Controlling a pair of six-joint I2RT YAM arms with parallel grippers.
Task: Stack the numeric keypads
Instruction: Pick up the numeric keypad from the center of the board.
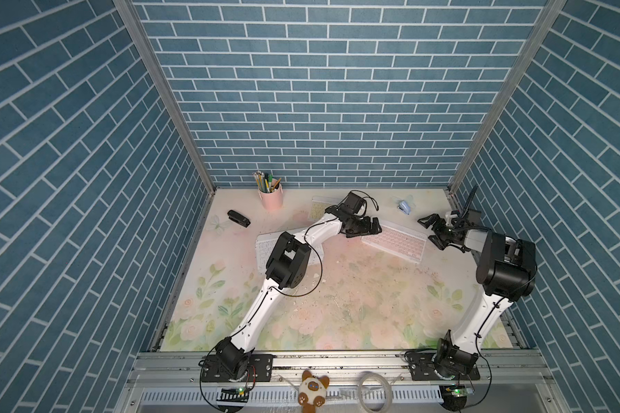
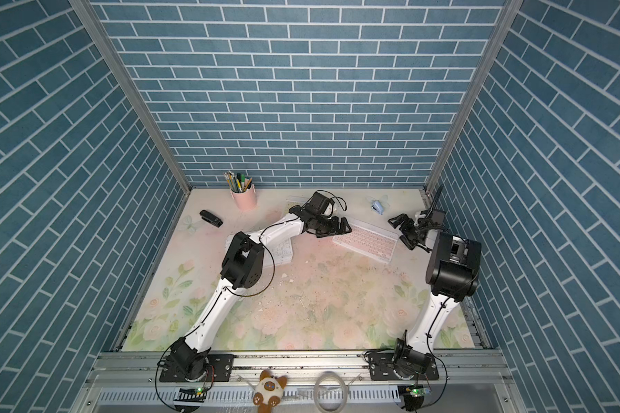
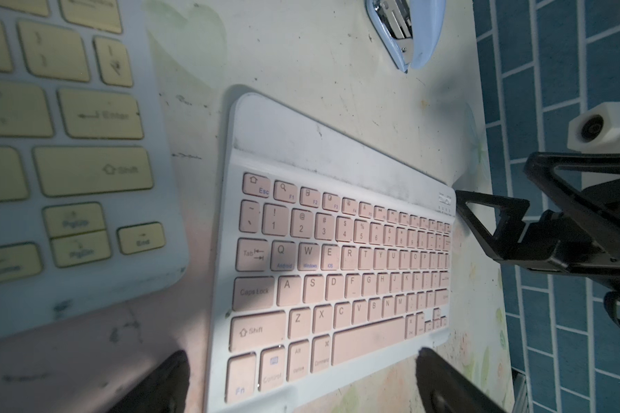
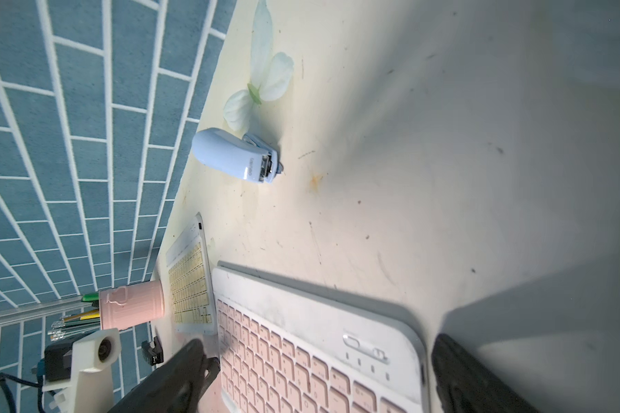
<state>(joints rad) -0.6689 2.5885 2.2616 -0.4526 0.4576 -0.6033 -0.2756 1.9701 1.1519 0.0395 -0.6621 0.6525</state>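
A pink-keyed numeric keypad (image 1: 394, 242) (image 2: 369, 241) lies flat at the back right of the table. My left gripper (image 1: 371, 229) (image 3: 301, 361) is open at its left short end, with a finger on each side of that end and apart from it. At the opposite end my right gripper (image 1: 431, 232) (image 4: 315, 354) is open too and straddles the frame in the same way. A yellow-keyed keypad (image 1: 317, 209) (image 3: 68, 143) (image 4: 192, 282) lies behind the left wrist. A white-keyed keypad (image 1: 265, 250) lies partly hidden under the left arm's elbow.
A pink pencil cup (image 1: 271, 200) stands at the back wall and a black stapler (image 1: 238, 218) lies at the back left. A light-blue stapler (image 1: 404, 207) (image 4: 235, 157) sits behind the pink keypad. Crumbs dot the floral mat (image 1: 337, 304). Blue brick walls close three sides.
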